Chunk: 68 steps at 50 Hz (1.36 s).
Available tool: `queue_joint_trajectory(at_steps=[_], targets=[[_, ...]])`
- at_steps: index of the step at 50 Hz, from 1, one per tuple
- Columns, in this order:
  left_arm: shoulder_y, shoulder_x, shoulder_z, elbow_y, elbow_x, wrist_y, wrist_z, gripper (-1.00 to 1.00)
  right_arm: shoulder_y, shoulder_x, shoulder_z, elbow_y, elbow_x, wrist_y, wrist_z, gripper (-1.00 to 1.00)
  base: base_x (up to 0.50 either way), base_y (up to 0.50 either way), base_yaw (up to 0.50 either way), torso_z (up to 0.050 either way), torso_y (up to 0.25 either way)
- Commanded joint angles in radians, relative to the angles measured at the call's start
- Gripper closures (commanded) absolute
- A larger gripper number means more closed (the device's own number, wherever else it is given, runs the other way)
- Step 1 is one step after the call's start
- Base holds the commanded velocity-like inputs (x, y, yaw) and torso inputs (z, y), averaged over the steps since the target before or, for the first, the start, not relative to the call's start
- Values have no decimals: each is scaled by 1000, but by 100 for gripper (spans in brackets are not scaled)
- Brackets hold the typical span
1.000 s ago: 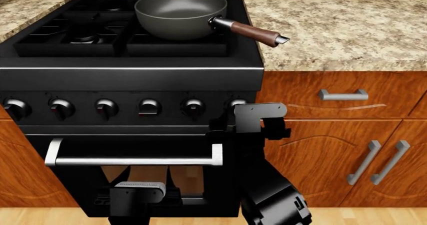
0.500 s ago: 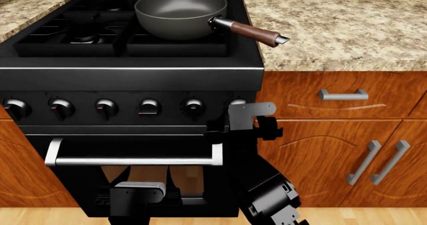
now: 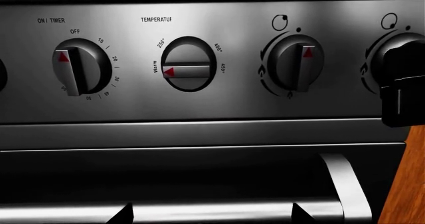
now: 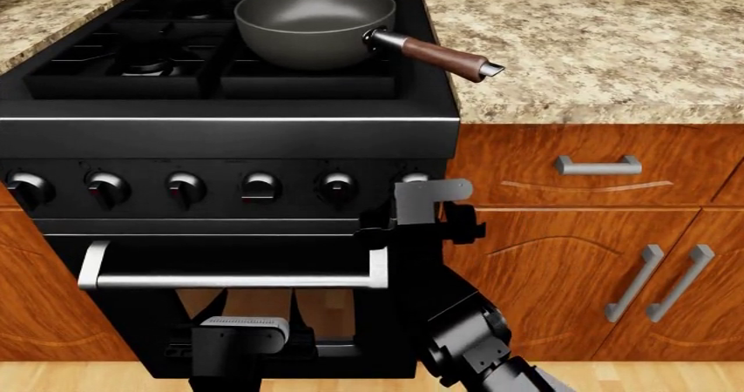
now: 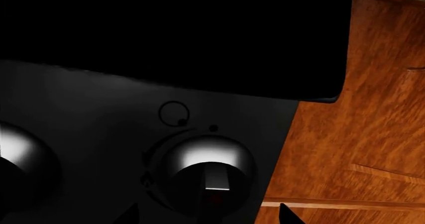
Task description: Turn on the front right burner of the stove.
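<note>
The black stove [image 4: 233, 135] has six knobs along its front panel. The front right burner's grate [image 4: 389, 83] is mostly covered by a dark pan [image 4: 314, 22], and its burner head is hidden. My right gripper [image 4: 414, 207] is open right in front of the rightmost knob [image 4: 413, 179]. In the right wrist view the jaws [image 5: 207, 215] stand wide apart on either side of that knob [image 5: 206, 171], not closed on it. My left gripper [image 4: 239, 327] is open and empty low in front of the oven door, facing the oven handle [image 3: 232, 209].
The pan's brown handle [image 4: 442, 58] sticks out over the right granite counter [image 4: 581, 43]. Wooden cabinets with silver handles [image 4: 597, 164] stand right of the stove. The left wrist view shows the timer knob [image 3: 79, 69], temperature knob [image 3: 188, 69] and a burner knob [image 3: 295, 67].
My right gripper has moved a little left and closer to the rightmost knob. The left arm and the pan have not moved.
</note>
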Motion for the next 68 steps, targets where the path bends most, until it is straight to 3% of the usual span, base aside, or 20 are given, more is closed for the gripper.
queue_joint_trajectory(at_steps=[1, 2, 25, 45, 55, 68], targets=[[-2, -5, 6, -1, -5, 0, -5, -100, 34, 10, -84, 56, 79, -56, 29, -100, 0, 0, 0, 0, 0], [-2, -5, 7, -1, -6, 0, -5, -100, 33, 12, -86, 52, 81, -55, 31, 100, 0, 0, 0, 0, 0], [-4, -14, 18, -2, -15, 1, -15, -100, 37, 38, -141, 22, 69, -69, 57, 100, 0, 0, 0, 0, 0], [-8, -21, 27, -5, -22, 0, -23, -100, 78, 15, -403, 208, -248, -168, 119, 100, -1, 0, 0, 0, 1], [-10, -24, 33, -6, -24, -1, -28, -100, 101, -4, -468, 298, -287, -202, 126, 100, 0, 0, 0, 0, 1], [-12, -28, 39, -6, -28, -2, -34, -100, 150, -7, -670, 335, -240, -173, 205, 100, 0, 0, 0, 0, 2]])
